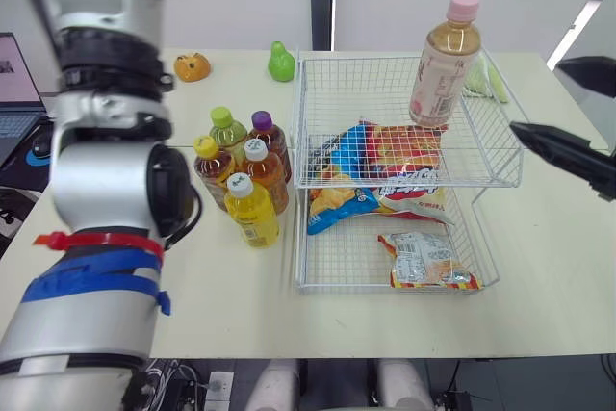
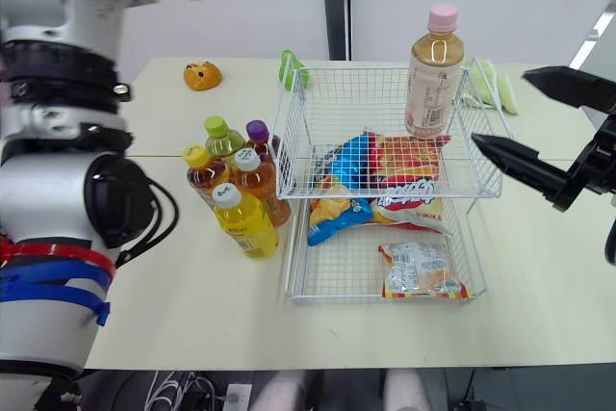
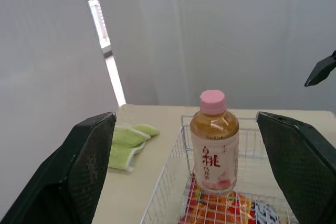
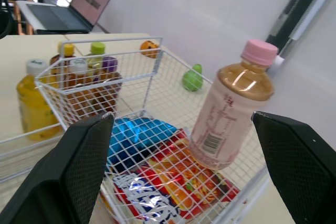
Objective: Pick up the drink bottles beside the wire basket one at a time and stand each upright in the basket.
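A pink-capped peach drink bottle [image 1: 445, 60] stands upright on the upper tier of the white wire basket [image 1: 301, 113], at its far right corner. Several more bottles [image 1: 245, 175] stand in a cluster on the table just left of the basket. Among them are a yellow drink with a white cap [image 1: 252, 211], a green-capped one [image 1: 227, 132] and a purple-capped one [image 1: 267, 132]. My right gripper [image 2: 502, 108] hangs open just right of the basket, level with the pink-capped bottle and holding nothing. My left gripper [image 3: 185, 116] is raised high, open and empty.
Snack bags lie on the lower tier [image 1: 423, 262] of the basket. An orange toy [image 1: 192, 66] and a green pear toy [image 1: 280, 63] sit at the table's far side. A green cloth [image 1: 491, 79] lies behind the basket, and a laptop [image 1: 14, 84] is far left.
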Available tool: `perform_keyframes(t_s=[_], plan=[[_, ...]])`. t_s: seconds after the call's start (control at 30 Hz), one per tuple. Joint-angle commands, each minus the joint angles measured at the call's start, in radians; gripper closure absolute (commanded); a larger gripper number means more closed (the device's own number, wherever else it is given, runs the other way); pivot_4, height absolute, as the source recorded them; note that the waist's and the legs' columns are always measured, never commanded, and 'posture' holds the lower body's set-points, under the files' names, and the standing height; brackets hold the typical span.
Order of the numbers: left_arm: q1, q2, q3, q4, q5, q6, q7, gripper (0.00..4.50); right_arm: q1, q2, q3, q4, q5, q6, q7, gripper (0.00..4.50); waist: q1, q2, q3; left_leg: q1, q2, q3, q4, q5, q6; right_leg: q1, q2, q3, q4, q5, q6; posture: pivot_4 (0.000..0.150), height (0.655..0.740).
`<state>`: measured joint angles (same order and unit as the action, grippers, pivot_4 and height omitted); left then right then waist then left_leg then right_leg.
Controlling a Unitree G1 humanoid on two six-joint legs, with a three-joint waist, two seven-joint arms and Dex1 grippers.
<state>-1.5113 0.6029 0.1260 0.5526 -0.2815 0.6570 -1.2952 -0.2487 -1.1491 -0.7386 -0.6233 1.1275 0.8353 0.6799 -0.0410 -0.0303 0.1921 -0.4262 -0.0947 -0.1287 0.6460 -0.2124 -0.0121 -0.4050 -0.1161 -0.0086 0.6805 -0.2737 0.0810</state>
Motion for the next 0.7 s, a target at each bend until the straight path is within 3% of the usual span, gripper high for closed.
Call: perform_keyframes(t_s=[0.03,0.2,0.43,0.53,0.7], plan=[[0.083,0.084,0.023,-0.182,-0.067,0.114,0.011,0.06,-0.034,-0.017,0.026,0.015,0.010,-0.036,0.043,0.00,0.003,0.000,0.000,0.000,0.000,0.000,0.000,0.000,0.000,0.000,0.000,0.000,0.000,0.000,0.000,0.150,0.7400],[0.245,0.278,0.106,-0.359,-0.165,0.279,0.018,0.06,-0.110,-0.025,0.133,0.051,0.000,-0.067,0.102,0.00,0.003,0.000,0.000,0.000,0.000,-0.001,0.001,0.000,0.000,0.000,0.000,0.000,0.000,0.001,-0.001,0.150,0.7400],[0.646,0.525,0.288,-0.498,-0.191,0.308,0.057,0.06,-0.168,-0.032,0.242,0.105,-0.057,-0.087,0.168,0.00,-0.004,0.001,-0.001,0.001,0.001,0.000,0.000,0.000,0.000,0.000,0.000,0.001,0.000,0.001,-0.002,0.150,0.7400],[0.827,0.537,0.381,-0.538,-0.201,0.286,0.081,0.06,-0.192,-0.033,0.284,0.116,-0.089,-0.090,0.178,0.00,0.001,0.001,-0.001,0.002,0.001,0.000,0.000,0.000,0.000,0.000,0.000,0.001,0.000,0.001,-0.002,0.150,0.7400],[1.065,0.467,0.489,-0.650,-0.244,0.292,0.146,0.06,-0.277,-0.037,0.363,0.123,-0.049,-0.031,0.163,0.00,0.014,0.001,-0.001,0.002,0.002,0.000,-0.001,0.000,0.000,0.000,-0.001,0.000,-0.001,0.002,-0.003,0.150,0.7400]])
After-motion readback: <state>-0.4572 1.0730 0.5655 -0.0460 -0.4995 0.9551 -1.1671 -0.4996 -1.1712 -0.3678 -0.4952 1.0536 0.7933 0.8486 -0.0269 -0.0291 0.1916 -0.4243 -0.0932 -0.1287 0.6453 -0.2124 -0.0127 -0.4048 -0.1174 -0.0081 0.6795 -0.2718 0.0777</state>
